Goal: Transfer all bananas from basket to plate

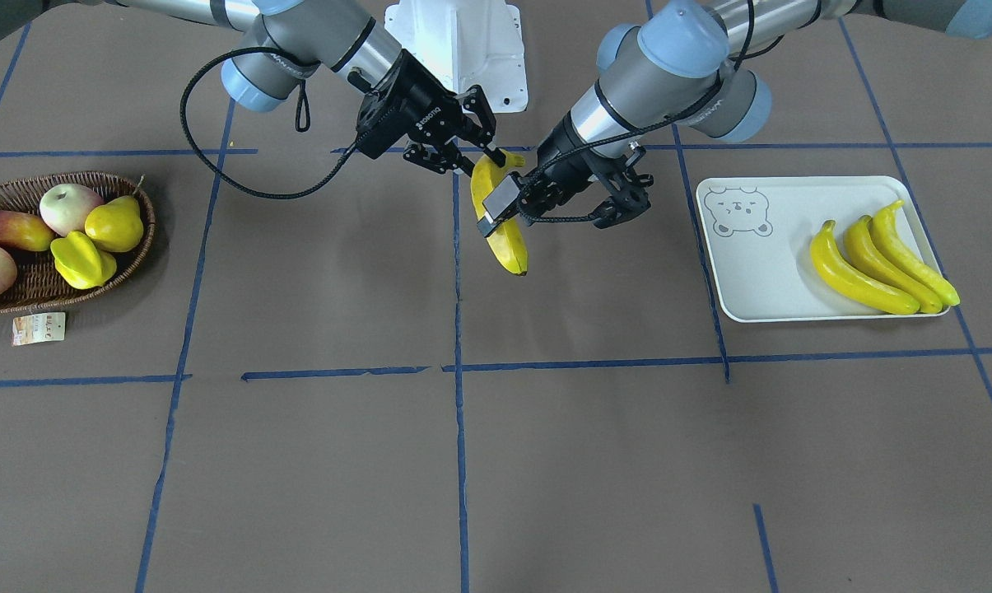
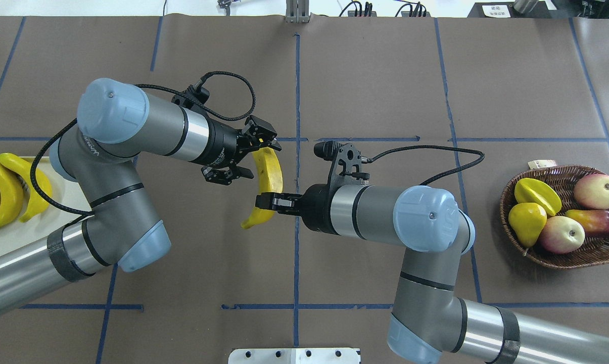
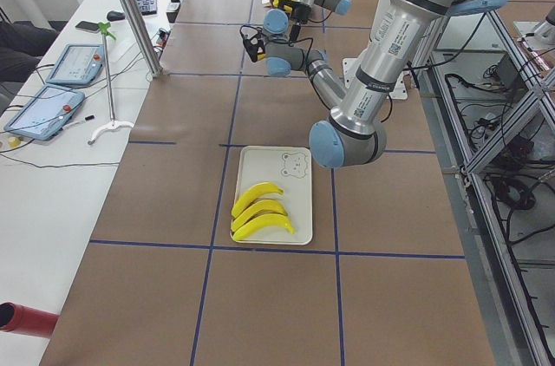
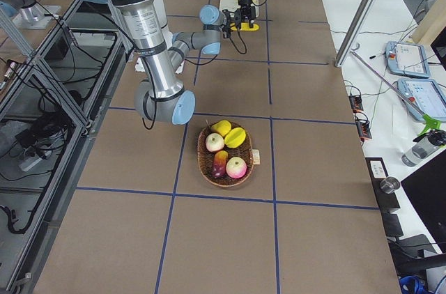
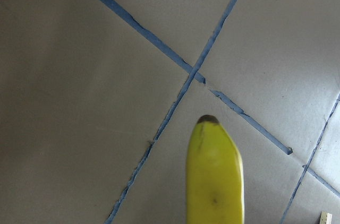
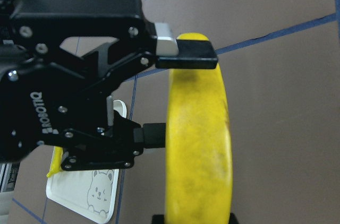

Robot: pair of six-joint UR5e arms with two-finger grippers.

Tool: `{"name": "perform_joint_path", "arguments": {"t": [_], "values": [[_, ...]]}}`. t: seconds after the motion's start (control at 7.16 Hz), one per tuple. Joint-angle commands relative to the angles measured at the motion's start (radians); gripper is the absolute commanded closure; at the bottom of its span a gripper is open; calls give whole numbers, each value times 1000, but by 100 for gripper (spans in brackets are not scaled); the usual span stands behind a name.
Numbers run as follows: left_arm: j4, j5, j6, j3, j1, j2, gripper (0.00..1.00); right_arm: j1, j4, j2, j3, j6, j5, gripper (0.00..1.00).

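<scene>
One banana (image 1: 508,247) hangs above the table's middle, between both arms. My right gripper (image 2: 269,201) is shut on the banana's (image 2: 270,167) robot-side end. My left gripper (image 2: 262,160) is open at its far half. In the right wrist view its upper pad (image 6: 186,62) lies over the banana (image 6: 199,144) and its lower fingertip (image 6: 151,134) is beside it. The left wrist view shows only the banana's tip (image 5: 215,181). Three bananas (image 1: 874,263) lie on the plate (image 1: 759,272). The basket (image 1: 146,239) shows no banana.
The basket holds two apples, a mango, a yellow pear (image 1: 115,224) and a starfruit (image 1: 80,259). Its paper tag (image 1: 39,328) lies on the table beside it. The robot's white base (image 1: 463,41) stands behind the grippers. Blue tape lines cross the brown table.
</scene>
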Motion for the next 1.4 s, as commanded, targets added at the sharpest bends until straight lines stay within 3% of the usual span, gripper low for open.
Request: {"name": "perform_joint_path", "arguments": {"t": [0.0, 0.14, 0.28, 0.7, 0.98, 1.26], "values": [[-2, 7, -6, 0, 0, -6, 70, -9, 2, 0, -1, -2, -7, 79], [-4, 5, -26, 0, 0, -5, 96, -9, 2, 0, -1, -2, -7, 52], [-5, 5, -18, 0, 0, -3, 100, -9, 0, 0, -1, 0, -8, 1], [1, 1, -14, -6, -37, 27, 100, 2, -35, -3, 39, -5, 4, 0], [7, -1, -11, -9, -110, 127, 100, 37, -230, -11, 124, -6, 64, 0], [86, -1, -7, -16, -164, 205, 100, 67, -501, -12, 193, -15, 99, 0]]}}
